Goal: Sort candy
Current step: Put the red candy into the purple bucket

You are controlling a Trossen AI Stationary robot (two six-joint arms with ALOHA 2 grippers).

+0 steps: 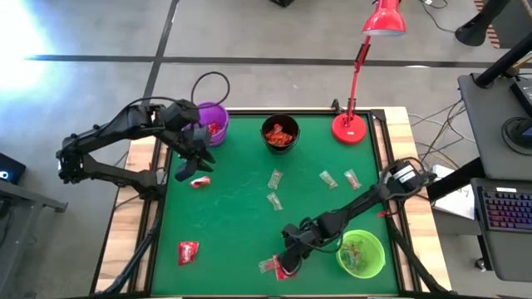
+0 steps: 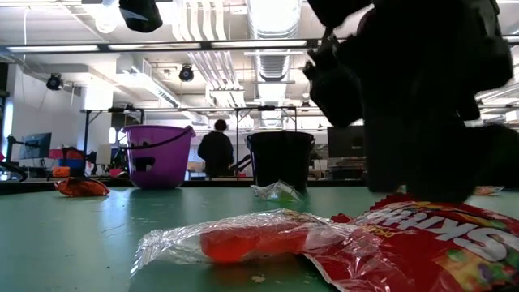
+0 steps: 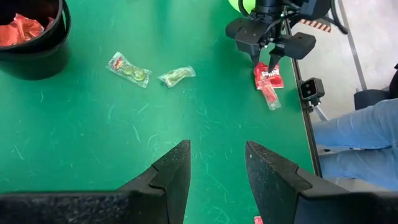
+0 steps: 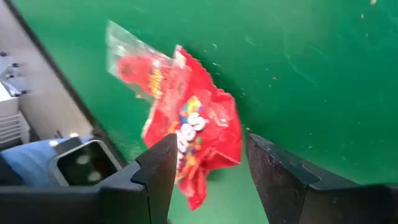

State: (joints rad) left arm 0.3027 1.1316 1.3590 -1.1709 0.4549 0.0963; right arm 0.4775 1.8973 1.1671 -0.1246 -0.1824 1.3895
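Note:
My right gripper (image 1: 289, 256) (image 4: 208, 168) is open near the table's near edge, left of the green cup (image 1: 362, 253). Its fingers stand on either side of one end of a red Skittles packet (image 4: 202, 127) (image 2: 422, 243), which lies flat beside a clear-wrapped red sweet (image 4: 134, 65) (image 2: 243, 239). My left gripper (image 1: 197, 163) (image 3: 217, 165) is open above the table near the purple cup (image 1: 213, 121), with a red sweet (image 1: 199, 181) just beside it. Another red packet (image 1: 188, 252) and several greenish cellophane sweets (image 1: 275, 178) lie loose on the table. My right gripper comes down at the red packet's end (image 4: 194, 180) with one finger on each side. Whether the fingers touch it, I cannot tell. The packet lies flat on the table.
The purple cup holds red sweets, and the black cup (image 1: 280, 133) at the far edge holds orange and red ones. A red desk lamp (image 1: 352, 126) stands at the far right corner. A person (image 2: 216, 150) stands in the room behind. Bare green mat lies at the table's middle.

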